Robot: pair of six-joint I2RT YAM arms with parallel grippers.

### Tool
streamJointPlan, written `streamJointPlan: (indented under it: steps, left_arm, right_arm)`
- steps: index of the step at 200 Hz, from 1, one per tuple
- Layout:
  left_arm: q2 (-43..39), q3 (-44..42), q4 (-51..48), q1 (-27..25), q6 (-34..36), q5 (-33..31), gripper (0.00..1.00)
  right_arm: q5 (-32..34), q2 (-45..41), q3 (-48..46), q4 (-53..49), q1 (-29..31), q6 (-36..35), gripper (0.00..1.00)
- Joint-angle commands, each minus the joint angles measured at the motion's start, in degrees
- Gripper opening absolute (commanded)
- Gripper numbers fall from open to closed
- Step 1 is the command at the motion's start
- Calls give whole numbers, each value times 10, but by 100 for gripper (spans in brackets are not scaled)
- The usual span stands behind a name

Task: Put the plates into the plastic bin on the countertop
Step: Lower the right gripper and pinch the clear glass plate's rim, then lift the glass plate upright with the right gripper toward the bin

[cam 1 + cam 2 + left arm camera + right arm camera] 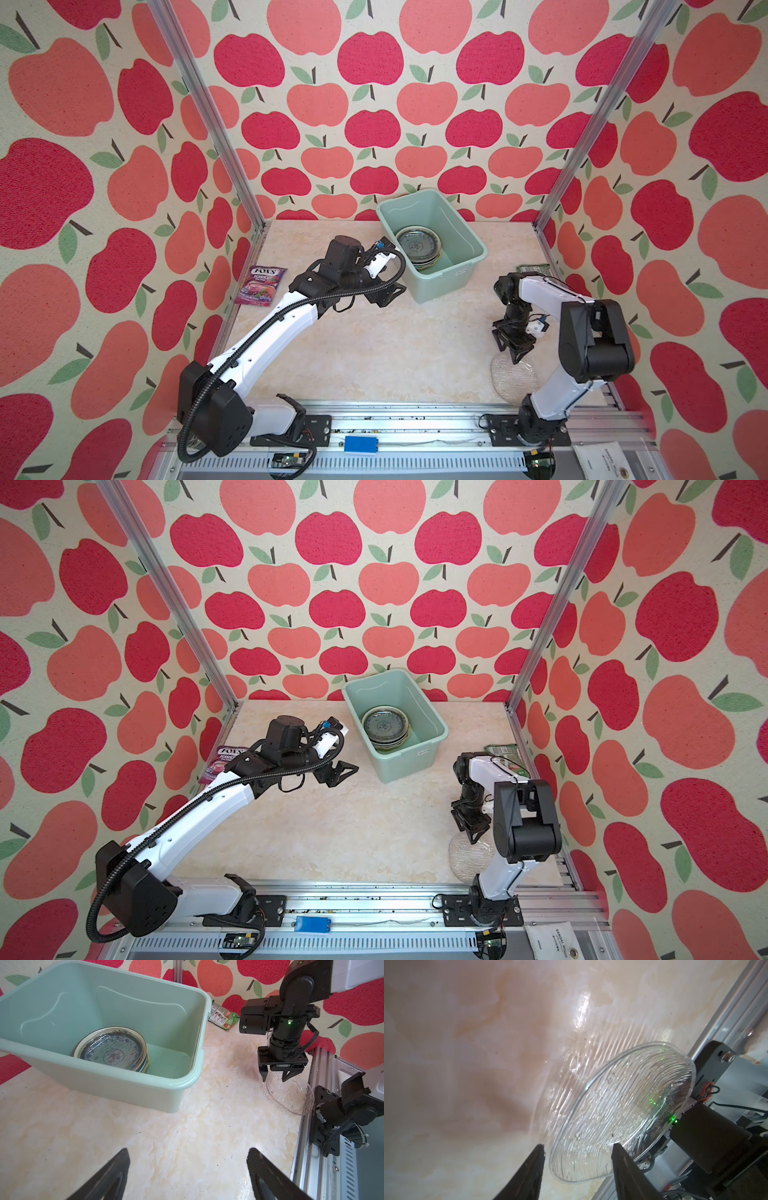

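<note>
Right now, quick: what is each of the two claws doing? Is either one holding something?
Left gripper: open, holding nothing.
Right gripper: open, straddling the edge of the glass plate, not clamped on it.

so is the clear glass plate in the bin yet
not yet: the clear glass plate is on the countertop, apart from the plastic bin, under the right end effector

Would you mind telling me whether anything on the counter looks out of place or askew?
The clear glass plate sits at the near right edge of the countertop, apparently tipped and overhanging the rail, with the open right gripper straddling its rim.
</note>
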Motion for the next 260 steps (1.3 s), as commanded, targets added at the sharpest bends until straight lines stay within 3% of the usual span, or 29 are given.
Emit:
streamJointPlan:
  steps: [1,62,111,176,222,260]
  left_arm:
    - [15,28,-22,-6,11,-8,88]
    - [37,57,-31,-7,20,-10,84]
    - [58,84,-20,-7,20,-4,82]
    - [91,119,27,-4,13,14,82]
    - [125,170,38,13,-3,50,85]
    - [144,194,114,42,-71,94,86]
  right_arm:
    - [-8,16,-9,13,-4,20,51]
    - [-17,33,-36,29,-5,30,29]
    - [-17,30,-30,24,-5,31,0]
    - [-11,13,23,-4,-9,30,0]
    - [17,-17,141,-61,-14,3,0]
    - [11,-31,239,-74,-19,-5,0]
